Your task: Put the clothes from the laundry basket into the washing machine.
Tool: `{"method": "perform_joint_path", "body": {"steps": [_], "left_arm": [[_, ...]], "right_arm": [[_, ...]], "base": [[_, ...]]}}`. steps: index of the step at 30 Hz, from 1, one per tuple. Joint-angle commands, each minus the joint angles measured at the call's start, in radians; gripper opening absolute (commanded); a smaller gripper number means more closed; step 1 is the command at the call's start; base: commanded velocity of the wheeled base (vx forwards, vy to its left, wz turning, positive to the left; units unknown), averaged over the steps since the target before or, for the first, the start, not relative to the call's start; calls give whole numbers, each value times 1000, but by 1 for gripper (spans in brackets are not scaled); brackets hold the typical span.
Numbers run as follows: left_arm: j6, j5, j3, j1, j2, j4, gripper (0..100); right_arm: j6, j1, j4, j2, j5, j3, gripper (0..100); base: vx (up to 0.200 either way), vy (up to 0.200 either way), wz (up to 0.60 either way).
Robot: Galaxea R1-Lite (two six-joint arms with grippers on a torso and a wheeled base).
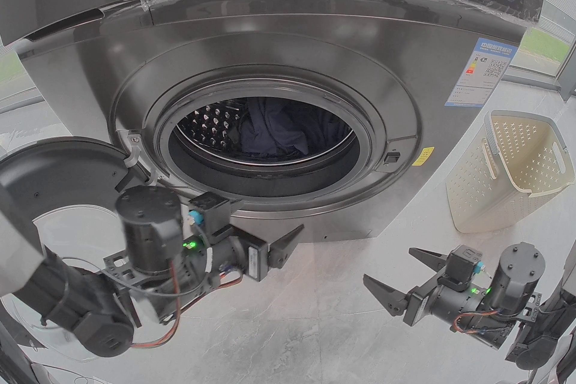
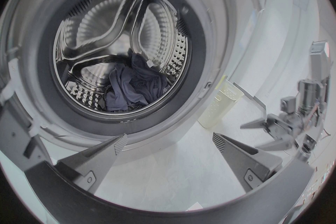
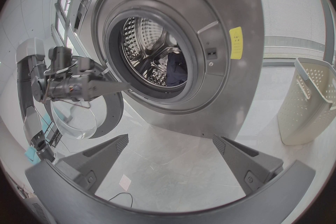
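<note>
The washing machine (image 1: pixel 288 43) stands with its round door (image 1: pixel 54 175) swung open to the left. Dark blue clothes (image 1: pixel 276 130) lie in the drum (image 2: pixel 105 35), low at its back (image 2: pixel 134 86), and they also appear through the opening as clothes (image 3: pixel 176 69). A cream laundry basket (image 1: pixel 516 169) sits tilted on the floor to the machine's right; what I see of its inside is bare. My left gripper (image 2: pixel 168 139) hangs open below the drum opening, holding nothing. My right gripper (image 1: pixel 390 266) is open too, high over the floor, left of the basket (image 3: pixel 308 102).
Pale marble floor (image 1: pixel 324 307) spreads in front of the machine between the two arms. The open door's glass bowl (image 3: pixel 75 119) sits close behind the left arm. A window strip runs along the far right wall.
</note>
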Motion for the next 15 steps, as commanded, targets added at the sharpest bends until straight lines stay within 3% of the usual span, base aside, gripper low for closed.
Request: {"method": "perform_joint_path", "body": {"steps": [1, 4, 8, 11, 15], "left_arm": [[28, 1, 190, -19, -228, -18, 100], [39, 11, 250, -2, -275, -27, 100], [23, 17, 317, 24, -380, -50, 100], [25, 14, 351, 50, -437, -49, 100], [39, 11, 411, 101, -587, -27, 100]], "right_arm": [[-2, -38, 0, -159, -21, 79, 100], [-5, -49, 3, -220, -32, 97, 100], [-17, -103, 31, -294, -32, 97, 100], [-19, -116, 77, -327, -33, 97, 100], [-36, -121, 258, -488, -48, 97, 100]], "base": [[0, 0, 0], [-133, 0, 0], [-200, 0, 0], [0, 0, 0], [-150, 0, 0]]}}
